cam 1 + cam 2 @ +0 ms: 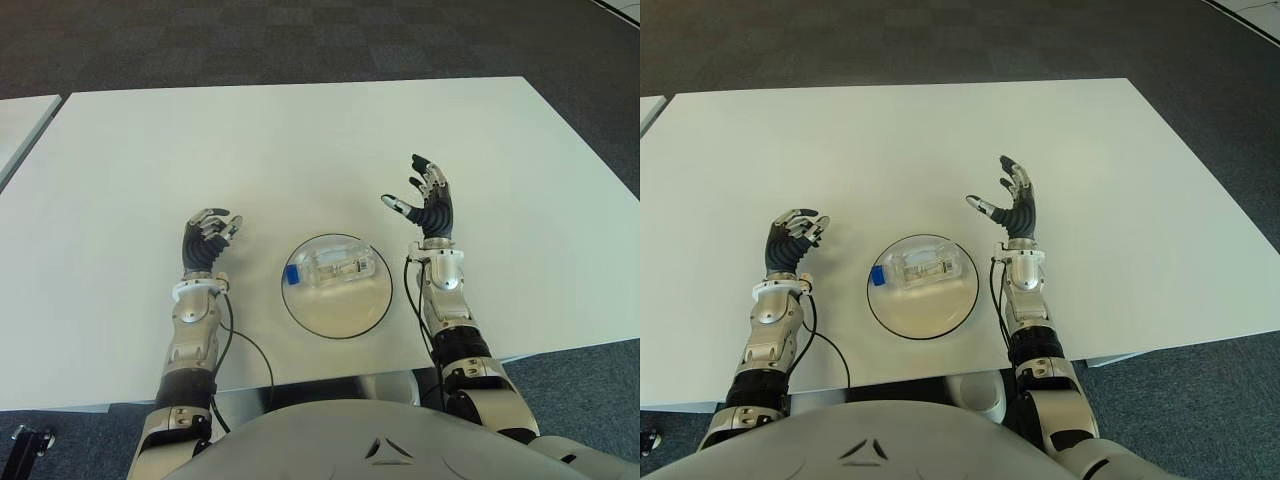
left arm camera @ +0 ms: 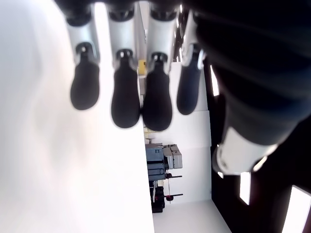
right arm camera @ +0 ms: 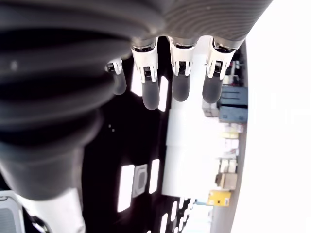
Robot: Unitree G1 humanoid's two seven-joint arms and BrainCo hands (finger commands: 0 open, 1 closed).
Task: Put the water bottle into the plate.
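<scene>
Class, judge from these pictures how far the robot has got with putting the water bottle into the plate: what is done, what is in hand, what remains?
Done: the water bottle lies on its side inside the plate. In hand: nothing. The right hand is open beside the plate on its right, and the left hand shows to its left with fingers loosely curled, empty. Left: seemingly nothing but drawing the arms back.

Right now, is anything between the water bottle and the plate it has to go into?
No. The water bottle already lies on its side inside the plate. The right hand is open beside it; the left hand holds nothing.
</scene>
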